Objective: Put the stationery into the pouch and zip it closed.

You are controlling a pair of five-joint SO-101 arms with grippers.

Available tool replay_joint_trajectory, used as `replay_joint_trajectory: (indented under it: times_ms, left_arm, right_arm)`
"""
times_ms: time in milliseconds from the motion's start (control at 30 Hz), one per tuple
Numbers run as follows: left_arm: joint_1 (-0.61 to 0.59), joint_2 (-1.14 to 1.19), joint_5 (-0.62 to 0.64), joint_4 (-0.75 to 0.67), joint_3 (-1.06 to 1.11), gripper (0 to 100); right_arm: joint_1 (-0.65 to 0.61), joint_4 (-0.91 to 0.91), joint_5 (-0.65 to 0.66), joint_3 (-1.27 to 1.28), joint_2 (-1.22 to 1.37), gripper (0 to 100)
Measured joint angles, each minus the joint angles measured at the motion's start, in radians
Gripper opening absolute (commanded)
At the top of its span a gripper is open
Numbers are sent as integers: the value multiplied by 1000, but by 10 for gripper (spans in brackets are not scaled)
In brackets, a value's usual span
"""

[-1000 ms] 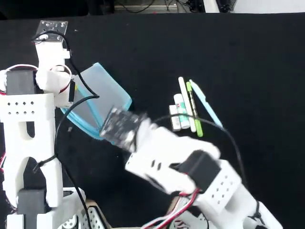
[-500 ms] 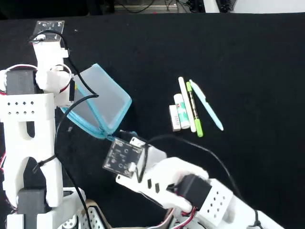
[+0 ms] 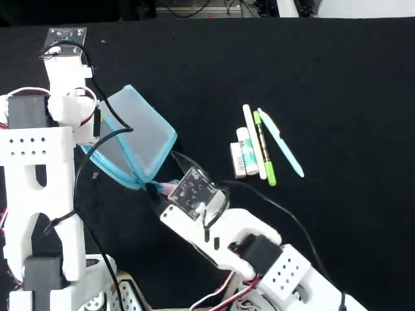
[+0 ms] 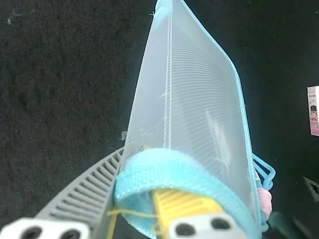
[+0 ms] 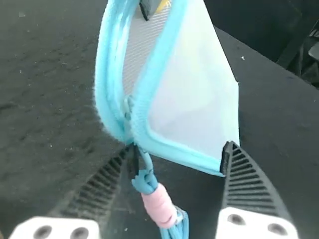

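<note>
Gripping the pale-blue pouch [image 3: 146,133] by its trimmed edge, the left gripper [image 4: 142,196] is clenched on it at the left side of the black table [image 3: 324,78]. From its wrist camera we see the blue trim pinched between the grey jaw and the yellow-padded one, with the ribbed translucent panel stretching away from them.

At the pouch's near corner we find the right gripper [image 5: 180,149] released, its jaws spread wide, one on either side of that corner and holding nothing. The zip pull [image 5: 158,206], a blue cord with a pink bead, hangs just beside one jaw; we cannot tell whether the two touch. Past the slider the two blue zip edges stand apart, so the pouch is open along that side.

Well to the right of the pouch, the stationery lies together on the table. A white pen [image 3: 254,139], a green pen [image 3: 263,149] and a pale-blue pen [image 3: 282,144] lie side by side, running near to far. A small tube [image 3: 246,150] and a white block [image 3: 238,160] sit just left of them. None of it is in the pouch.
</note>
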Motion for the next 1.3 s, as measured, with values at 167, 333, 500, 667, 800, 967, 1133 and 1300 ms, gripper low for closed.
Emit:
replay_joint_trajectory:
  times_ms: [167,333,500,667,800,967,1133,1300]
  left_arm:
    - [31,2,0,-2,-2,30]
    - [58,0,-3,-2,-3,30]
    - [61,-2,2,-2,-3,30]
    - [61,-2,2,-2,-3,30]
    - [91,-3,52,-2,-3,30]
    - [213,-8,109,2,-31,30]
    - [250,-8,120,0,-43,30]
    - [255,5,120,0,-41,31]
  right_arm:
    - [0,-52,-18,2,81,265]
    - [0,-18,-18,2,95,265]
    - [2,187,-18,-32,-46,265]
    - [2,247,-25,9,-273,265]
    - [2,247,-37,104,-410,266]
    - [2,247,-87,163,-465,266]
    - [55,247,-91,164,-465,266]
    - [100,245,-92,196,-465,266]
